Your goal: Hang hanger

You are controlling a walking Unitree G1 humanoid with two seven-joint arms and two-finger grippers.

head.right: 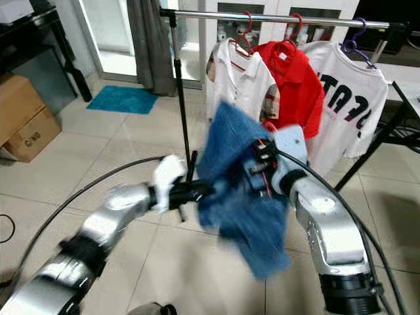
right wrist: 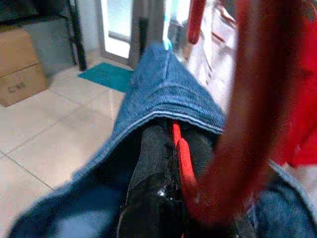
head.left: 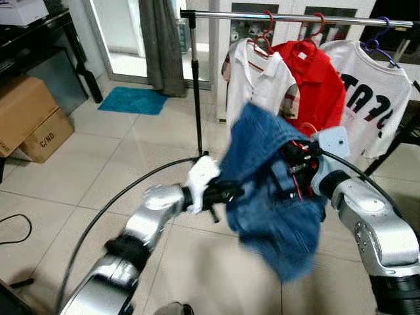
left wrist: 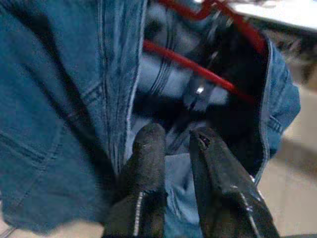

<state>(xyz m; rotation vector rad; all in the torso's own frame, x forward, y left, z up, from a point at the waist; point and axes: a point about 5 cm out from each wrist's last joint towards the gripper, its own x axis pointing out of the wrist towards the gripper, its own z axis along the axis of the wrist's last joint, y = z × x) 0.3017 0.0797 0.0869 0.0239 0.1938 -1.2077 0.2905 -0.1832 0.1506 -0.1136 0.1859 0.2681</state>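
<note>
A blue denim garment (head.left: 269, 197) hangs on a red hanger (left wrist: 198, 67), held up in front of me below the rail. My right gripper (head.left: 298, 157) is shut on the red hanger (right wrist: 184, 158), with the denim collar draped over its fingers. My left gripper (head.left: 226, 192) reaches in from the left and touches the garment's left edge. Its fingers (left wrist: 148, 148) stand slightly apart against the cloth with nothing clamped between them. The silver rail (head.left: 289, 16) runs across the top and is still some way beyond the hanger.
On the rail hang a white polo (head.left: 259, 79), a red shirt (head.left: 315, 79) and a white printed T-shirt (head.left: 374, 98). The rack's black pole (head.left: 195, 85) stands left of them. Cardboard boxes (head.left: 26, 118) sit far left, a teal mat (head.left: 134, 100) by the curtain (head.left: 161, 39).
</note>
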